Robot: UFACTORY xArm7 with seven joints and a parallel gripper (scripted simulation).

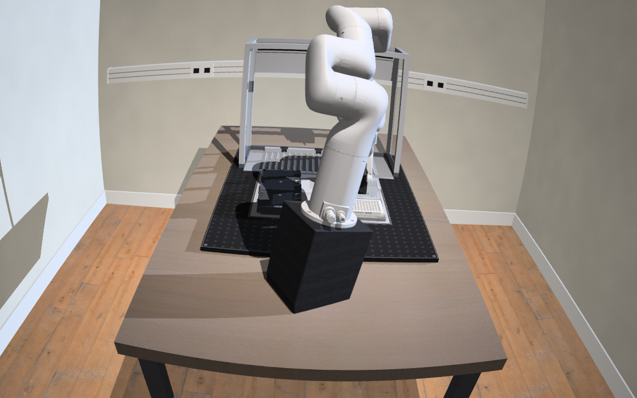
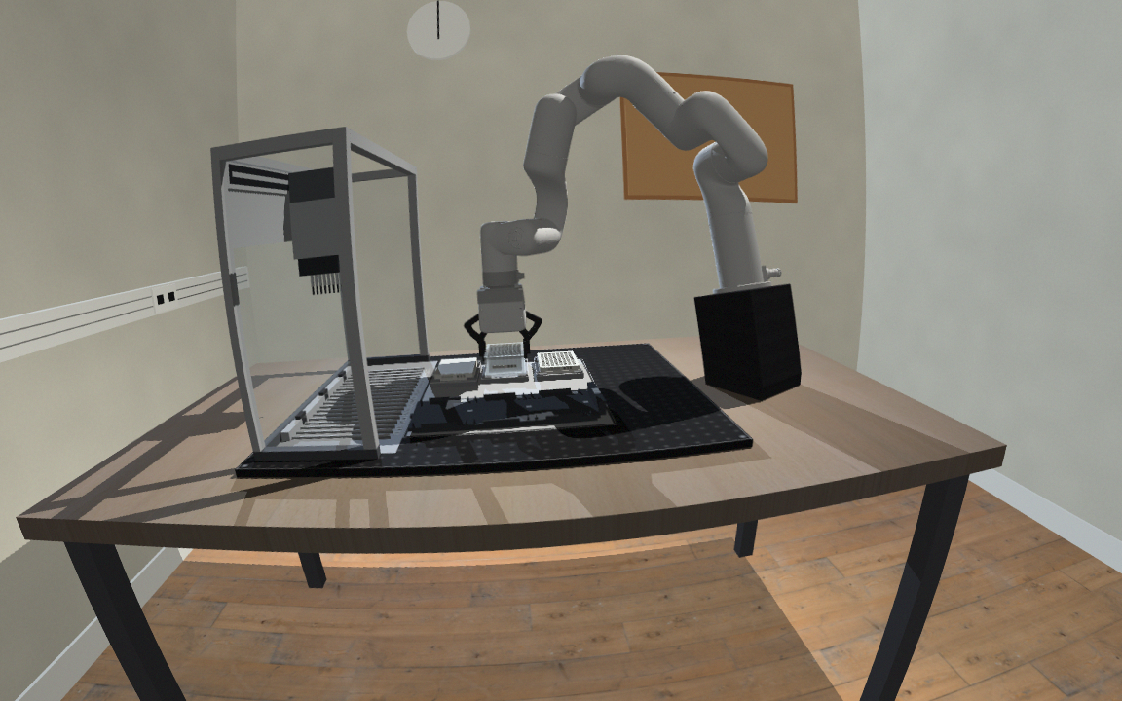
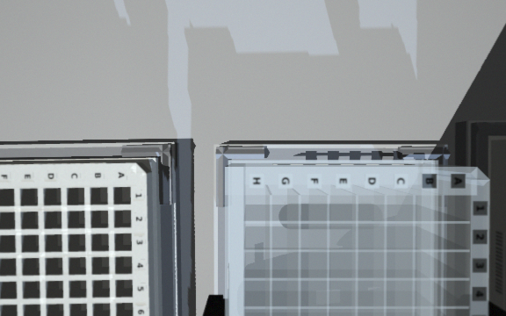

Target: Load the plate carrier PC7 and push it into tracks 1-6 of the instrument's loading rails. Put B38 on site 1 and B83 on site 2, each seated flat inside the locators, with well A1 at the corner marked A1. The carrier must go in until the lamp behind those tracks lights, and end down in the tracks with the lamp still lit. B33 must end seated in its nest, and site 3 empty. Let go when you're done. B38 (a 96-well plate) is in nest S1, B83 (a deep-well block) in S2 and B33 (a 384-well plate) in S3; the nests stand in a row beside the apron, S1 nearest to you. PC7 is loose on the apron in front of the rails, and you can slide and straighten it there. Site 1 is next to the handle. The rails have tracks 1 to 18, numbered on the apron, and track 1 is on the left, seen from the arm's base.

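Desk (image 2: 809, 470): carries the black breadboard, the instrument frame (image 2: 347, 261) at 9 o'clock and the arm's pedestal at 3 o'clock.
Carrier PC7 (image 2: 512, 409): loose on the apron at 6 o'clock of the nests, all sites bare.
Nests: three in a row; B38 (image 2: 558, 360) toward 3 o'clock, B33 (image 2: 455, 367) toward 9 o'clock.
B83 (image 2: 503, 355): the deep-well block, in the middle nest S2.
Claw (image 2: 503, 342): open wide across B83, straight above it.
Risk: a wide, shallow hold on smooth walls may let the block tilt or catch a nest corner when lifted; A1 could also end at the wrong corner.
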